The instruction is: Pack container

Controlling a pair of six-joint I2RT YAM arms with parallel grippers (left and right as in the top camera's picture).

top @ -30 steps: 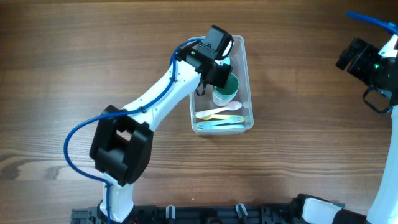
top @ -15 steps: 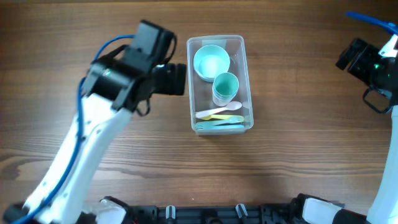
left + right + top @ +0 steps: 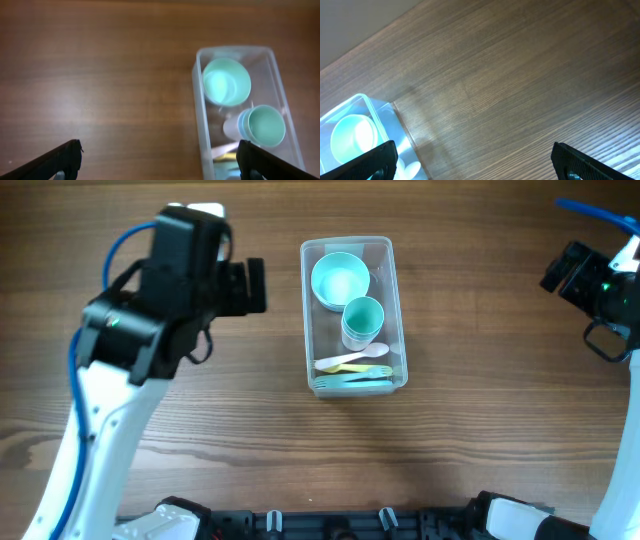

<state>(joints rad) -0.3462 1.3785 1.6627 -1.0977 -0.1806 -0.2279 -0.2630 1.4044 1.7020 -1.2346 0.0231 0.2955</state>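
The clear container point(image 3: 398, 310) stands at the table's middle. It holds a pale teal bowl point(image 3: 340, 280), a green cup point(image 3: 362, 320), a yellow and pink spoon point(image 3: 352, 361) and a blue-green fork point(image 3: 352, 381). My left gripper point(image 3: 252, 287) is open and empty, to the left of the container and apart from it. In the left wrist view point(image 3: 160, 162) its jaws stand wide over bare wood, with the container point(image 3: 196, 100), bowl point(image 3: 226, 82) and cup point(image 3: 265, 125) to the right. My right gripper point(image 3: 480, 165) is open and empty at the far right point(image 3: 568, 272).
The wooden table point(image 3: 480, 430) is bare around the container. The right wrist view shows the container's corner point(image 3: 380, 115) and the bowl point(image 3: 352, 135) at lower left. The arm bases run along the front edge.
My left arm has pulled back from above the container and swung left, leaving bowl and cup uncovered. The right arm has not moved.
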